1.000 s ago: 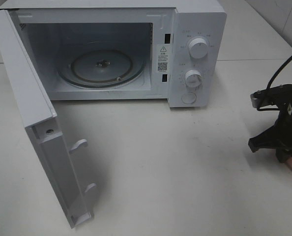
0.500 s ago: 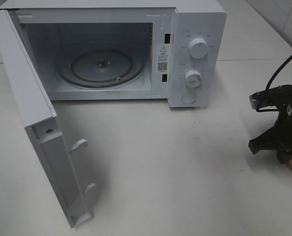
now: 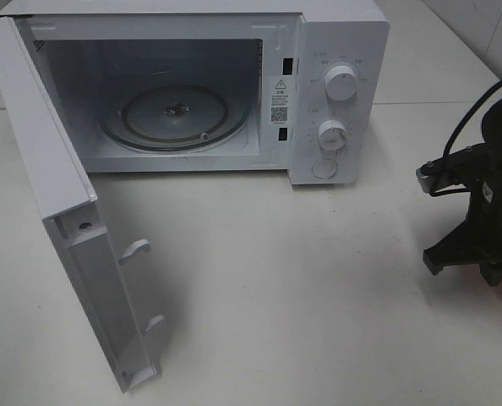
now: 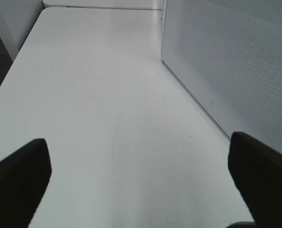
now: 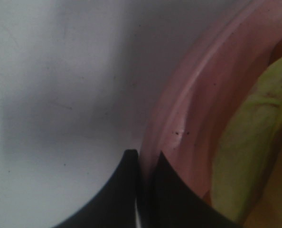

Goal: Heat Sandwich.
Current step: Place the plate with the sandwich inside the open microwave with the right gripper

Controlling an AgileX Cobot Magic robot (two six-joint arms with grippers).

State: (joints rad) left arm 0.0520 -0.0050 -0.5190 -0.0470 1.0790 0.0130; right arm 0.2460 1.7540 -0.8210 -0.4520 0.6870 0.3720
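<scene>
The right pincer point(image 5: 142, 164) is closed, its two dark fingertips point(image 5: 124, 190) all but touching, with only a hairline gap between them; they appear pinched on the thin outer edge of the pink plate point(image 5: 188, 104), one finger on the counter side and the other over the rim, though the close, blurred wrist view hides the contact itself. Just inside the rim lies the sandwich point(image 5: 245, 156), seen only as a soft yellowish-green patch cut off by the frame, so its bread and full outline cannot be made out. In the high view the black right arm point(image 3: 488, 220) covers the pincer and the sandwich entirely, and only a sliver of the plate shows at the far right edge, on the counter point(image 3: 302, 288) well apart from the microwave point(image 3: 335, 51). The left pincer point(image 4: 141, 185) is spread wide with nothing between its fingers point(image 4: 17, 175), which show only as dark tips at the edges of its wrist view; it hangs over bare counter beside the dotted outer face of the door point(image 4: 226, 61) and is out of the high view. The door point(image 3: 57, 194) stands swung open to the left, and the glass turntable point(image 3: 175, 114) inside carries nothing
</scene>
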